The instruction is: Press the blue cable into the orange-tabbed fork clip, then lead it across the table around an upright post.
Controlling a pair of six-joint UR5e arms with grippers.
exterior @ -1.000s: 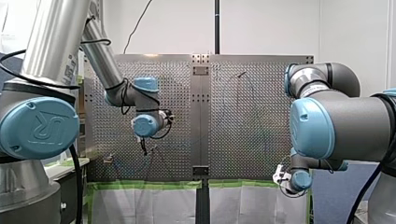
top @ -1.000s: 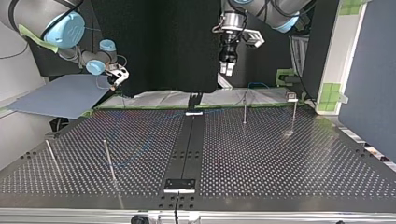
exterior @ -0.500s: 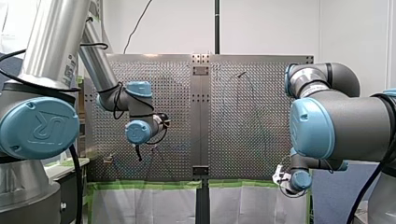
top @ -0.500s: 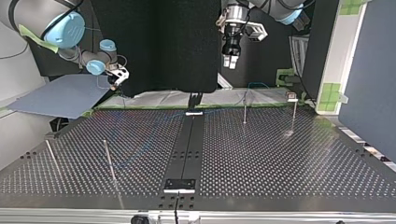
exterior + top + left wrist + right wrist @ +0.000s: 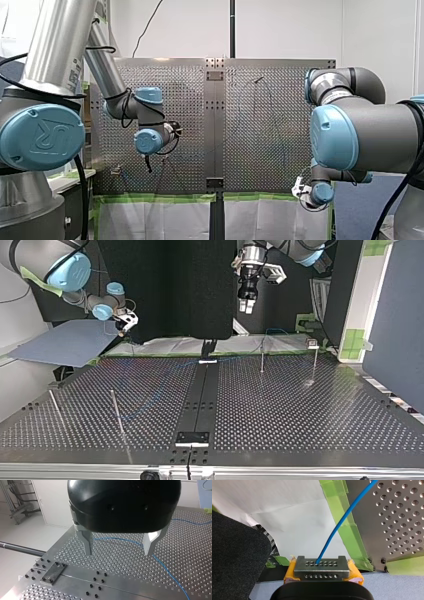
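Running thin and blue, the cable (image 5: 342, 522) leaves my right gripper (image 5: 322, 566), whose jaws are clamped on its end between yellow pads (image 5: 354, 573); ahead of that gripper it crosses green tape (image 5: 348, 533) onto the perforated surface (image 5: 402, 517). In the top view it lies slack in a faint curve over the surface's left half and along the far edge; in the left wrist view it bends beneath and ahead of my left gripper (image 5: 119, 547), whose jaws stand wide apart and empty, well above the surface. I judge it light, limp and smooth-jacketed, so it should sag where unsupported and slip through a loose pinch; it is best taken across its width, close beside the spot to be pressed, so that only a short run spans between the two holds. Slim posts (image 5: 262, 360) stand upright near the far edge and at the top view's left; the clip is too small to pick out with certainty.
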